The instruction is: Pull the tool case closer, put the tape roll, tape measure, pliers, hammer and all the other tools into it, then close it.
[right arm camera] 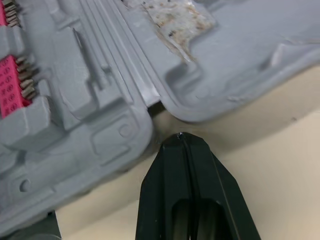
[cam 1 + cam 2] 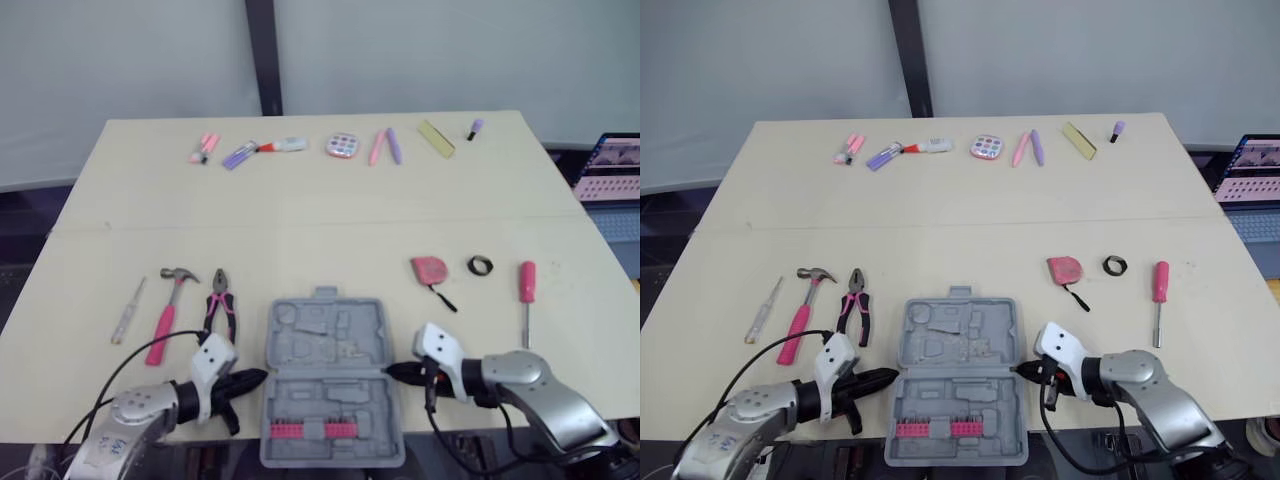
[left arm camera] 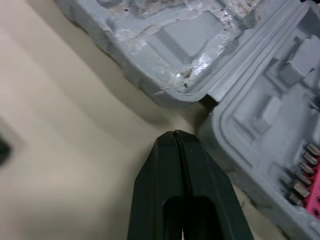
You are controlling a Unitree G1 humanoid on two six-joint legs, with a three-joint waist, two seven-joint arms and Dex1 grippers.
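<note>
The grey tool case [image 2: 325, 375] lies open at the table's front edge, with pink bit holders in its near half. My left gripper [image 2: 255, 378] is shut, its tip at the case's left hinge notch [image 3: 205, 102]. My right gripper [image 2: 395, 371] is also shut, its tip at the right hinge notch [image 1: 155, 107]. Left of the case lie a thin screwdriver [image 2: 127, 312], a pink-handled hammer [image 2: 165, 318] and pliers [image 2: 220, 305]. To the right lie a pink tape measure [image 2: 429, 269], a black tape roll [image 2: 480, 265] and a pink screwdriver [image 2: 526, 290].
A row of small pens, markers and a round palette [image 2: 342, 146] lies along the table's far edge. A laptop [image 2: 612, 170] stands off the table at the right. Bare tabletop [image 2: 300, 240] stretches between the tools and the far row.
</note>
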